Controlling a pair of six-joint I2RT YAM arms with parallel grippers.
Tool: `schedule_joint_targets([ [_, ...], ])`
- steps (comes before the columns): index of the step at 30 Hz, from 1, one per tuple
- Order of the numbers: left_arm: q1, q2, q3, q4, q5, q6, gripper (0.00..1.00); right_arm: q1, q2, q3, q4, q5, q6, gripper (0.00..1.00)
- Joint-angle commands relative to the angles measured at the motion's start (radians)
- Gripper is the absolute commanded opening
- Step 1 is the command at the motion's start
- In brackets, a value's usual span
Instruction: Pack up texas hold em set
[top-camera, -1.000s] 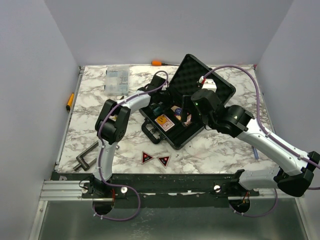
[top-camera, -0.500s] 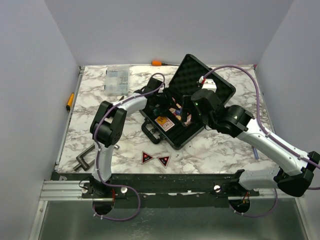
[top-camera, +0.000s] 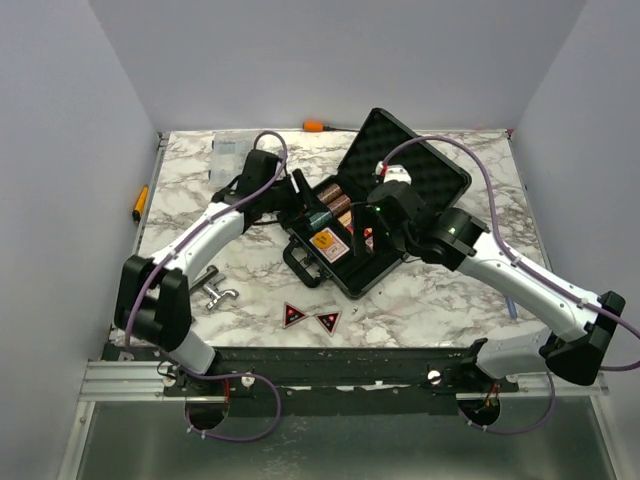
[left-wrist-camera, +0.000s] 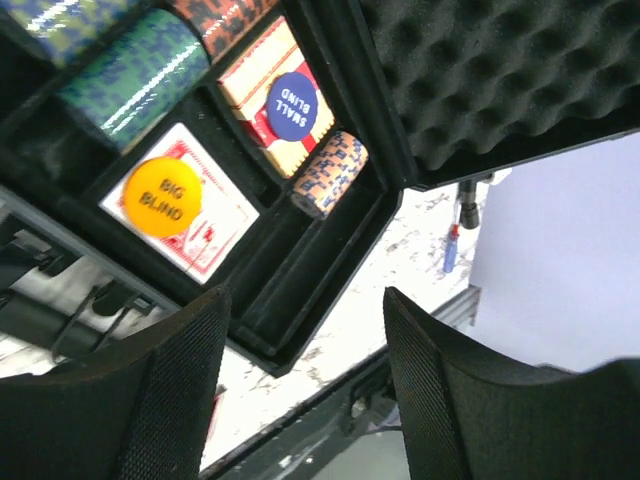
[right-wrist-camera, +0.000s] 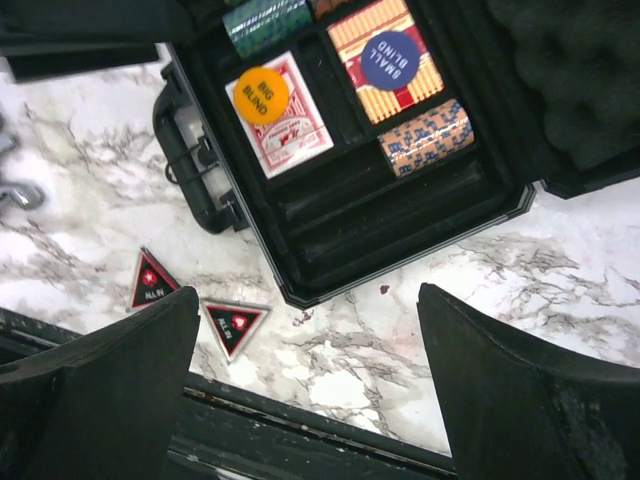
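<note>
The black briefcase (top-camera: 345, 262) lies open mid-table, with its foam-lined lid (top-camera: 410, 165) raised behind. In the left wrist view it holds chip stacks (left-wrist-camera: 135, 75), a yellow BIG BLIND button (left-wrist-camera: 160, 197) on a red card deck, a blue SMALL BLIND button (left-wrist-camera: 290, 104) on an orange deck, and a short chip stack (left-wrist-camera: 330, 172). Two red-black triangles (top-camera: 293, 315) (top-camera: 328, 321) lie on the table in front of the case; they also show in the right wrist view (right-wrist-camera: 150, 281) (right-wrist-camera: 231, 325). My left gripper (top-camera: 312, 212) (left-wrist-camera: 305, 300) is open and empty at the case's left side. My right gripper (top-camera: 362, 238) (right-wrist-camera: 308, 295) is open and empty above the case's front.
A clear organiser box (top-camera: 228, 155) sits at the back left, partly behind my left arm. An orange-handled screwdriver (top-camera: 315, 125) lies at the back edge and a yellow-handled tool (top-camera: 140, 202) at the left edge. A grey metal tool (top-camera: 215, 291) lies front left. A blue pen (top-camera: 512, 308) lies at the right.
My left arm has swung its elbow out to the left, and its gripper now sits at the case's left side. The grey metal tool has not moved. My right gripper has moved slightly left.
</note>
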Motion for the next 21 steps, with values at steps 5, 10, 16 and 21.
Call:
schedule_joint_targets([
  [5,0.040,-0.355,-0.177,-0.178,-0.205,0.217,0.72,0.002,0.057,-0.050,-0.014,-0.141,-0.017,0.93],
  [10,0.049,-0.604,-0.294,-0.253,-0.300,0.311,0.84,0.003,0.077,-0.095,0.020,-0.229,0.031,0.92],
  [16,0.054,-0.841,-0.360,-0.380,-0.395,0.404,0.91,0.002,0.135,-0.108,0.010,-0.260,0.046,0.92],
  [21,0.053,-0.994,-0.381,-0.484,-0.507,0.424,0.91,0.002,0.160,-0.144,0.022,-0.292,0.072,0.91],
])
